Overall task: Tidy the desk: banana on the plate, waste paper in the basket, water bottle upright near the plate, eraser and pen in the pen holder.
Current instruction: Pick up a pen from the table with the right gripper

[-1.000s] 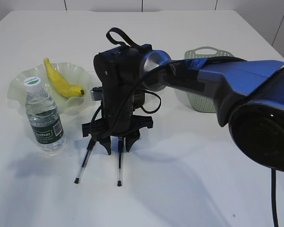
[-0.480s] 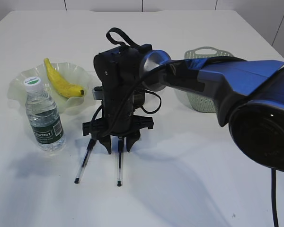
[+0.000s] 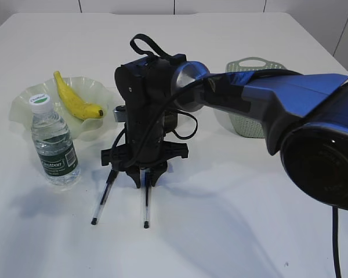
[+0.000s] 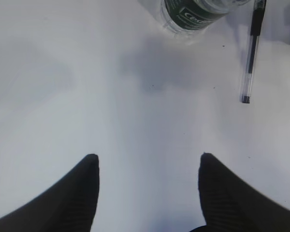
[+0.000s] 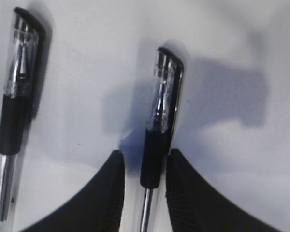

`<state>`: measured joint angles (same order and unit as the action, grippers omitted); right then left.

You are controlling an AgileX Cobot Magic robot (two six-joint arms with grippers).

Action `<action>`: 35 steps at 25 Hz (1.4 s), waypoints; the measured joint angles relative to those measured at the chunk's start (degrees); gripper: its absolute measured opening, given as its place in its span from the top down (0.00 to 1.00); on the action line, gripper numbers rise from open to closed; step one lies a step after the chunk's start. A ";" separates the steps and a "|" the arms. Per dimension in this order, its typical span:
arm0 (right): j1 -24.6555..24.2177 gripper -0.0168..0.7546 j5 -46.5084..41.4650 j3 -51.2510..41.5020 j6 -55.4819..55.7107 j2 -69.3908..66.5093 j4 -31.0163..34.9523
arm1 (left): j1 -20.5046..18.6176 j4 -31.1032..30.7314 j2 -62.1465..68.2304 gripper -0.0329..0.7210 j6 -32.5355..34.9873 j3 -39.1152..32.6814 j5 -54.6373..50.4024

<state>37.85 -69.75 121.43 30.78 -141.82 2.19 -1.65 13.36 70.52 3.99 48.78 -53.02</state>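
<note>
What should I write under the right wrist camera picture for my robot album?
The right claw closes around the black grip of one pen lying on the white table, with a second pen alongside.

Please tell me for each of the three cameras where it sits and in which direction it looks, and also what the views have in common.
Exterior view: in front, slanting down at the table; shows the right arm over two pens.
Left wrist view: on the left wrist, looking down; left gripper open, water bottle and left pen beyond.
Right wrist view: on the right wrist, close above; right gripper closing on the right pen.
Shared: the left pen appears in all three views.
</note>
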 joint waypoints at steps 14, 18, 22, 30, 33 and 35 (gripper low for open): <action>0.00 0.91 -0.10 0.13 0.11 0.00 -0.45 | 0.00 0.00 0.00 0.36 0.00 0.00 0.00; 0.00 0.92 -0.10 0.13 0.11 0.00 -0.68 | 0.00 0.00 0.00 0.36 0.00 0.00 0.00; 0.00 0.92 -0.10 0.13 -1.35 0.00 -0.79 | 0.00 0.00 0.00 0.36 0.00 0.00 0.00; 0.00 0.92 -0.10 0.13 -4.44 0.23 -0.31 | 0.00 0.00 0.00 0.36 0.00 0.00 0.80; 0.00 0.92 -0.10 0.13 -6.28 0.69 -0.43 | 0.00 0.00 0.00 0.36 0.00 0.00 1.09; 0.00 0.92 -0.10 0.13 -7.81 1.05 -0.69 | 0.00 0.00 0.00 0.36 0.00 0.00 1.08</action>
<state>37.85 -69.85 121.56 22.97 -140.77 1.51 -1.65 13.36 70.52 3.99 48.78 -51.95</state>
